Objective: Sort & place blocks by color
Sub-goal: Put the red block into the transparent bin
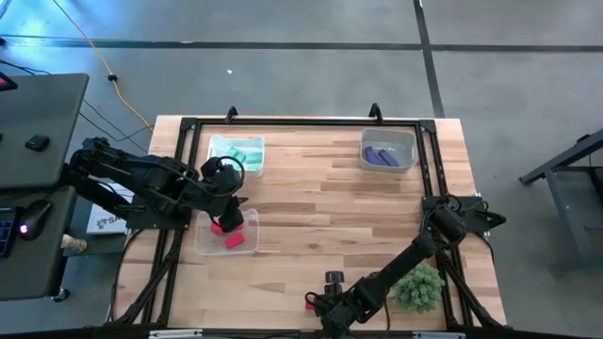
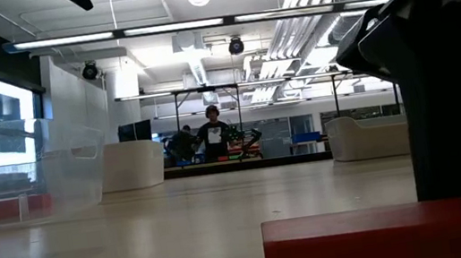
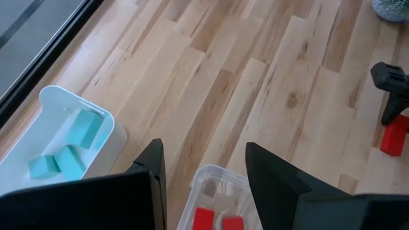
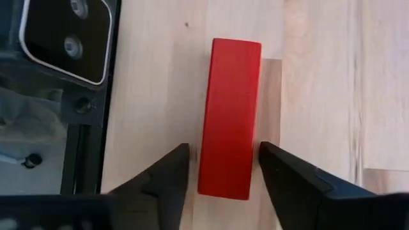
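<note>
Near bench front edge: my right gripper hangs low over a small rectangular red block lying flat on the wooden bench, close to the spiky green ball-shaped plant.
Right jaws: apart, one finger on each long side of the red block, near its faces but with a sliver of wood showing on both sides; nothing clamped.
Left side: my left gripper hovers above the clear plastic tray of red blocks, jaws apart and holding nothing that I can see.
Red tray contents: at least two red blocks lie inside.
Other trays: the white tray with teal-green blocks sits at the far left of the bench; the clear tray with purple blocks sits at the far right.
Loose blocks: the red one between my right jaws is the only block I can find outside a tray.
Step in hand: picking up what looks like the last unsorted block; most of the sorting appears done.
Next move calls for: closing squarely on the long sides, lifting straight up, then carrying it across the bench to the red tray, which my left arm sits over and may need to clear.
</note>
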Controlling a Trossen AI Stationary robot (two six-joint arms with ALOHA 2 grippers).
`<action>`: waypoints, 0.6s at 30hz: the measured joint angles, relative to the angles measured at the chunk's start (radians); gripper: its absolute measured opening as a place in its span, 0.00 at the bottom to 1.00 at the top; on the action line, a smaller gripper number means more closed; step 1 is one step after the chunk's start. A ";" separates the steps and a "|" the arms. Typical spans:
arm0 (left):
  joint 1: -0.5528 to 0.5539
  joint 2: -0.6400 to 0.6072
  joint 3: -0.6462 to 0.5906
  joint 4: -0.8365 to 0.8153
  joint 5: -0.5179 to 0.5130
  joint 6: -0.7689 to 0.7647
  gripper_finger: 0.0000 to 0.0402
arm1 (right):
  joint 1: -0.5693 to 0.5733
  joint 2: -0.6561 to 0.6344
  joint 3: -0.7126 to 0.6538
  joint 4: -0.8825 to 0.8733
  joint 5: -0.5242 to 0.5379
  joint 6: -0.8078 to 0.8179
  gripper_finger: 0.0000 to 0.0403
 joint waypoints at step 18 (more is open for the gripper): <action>0.041 0.000 0.000 0.002 0.100 -0.008 0.31 | -0.056 -0.025 -0.003 -0.053 -0.097 -0.086 0.19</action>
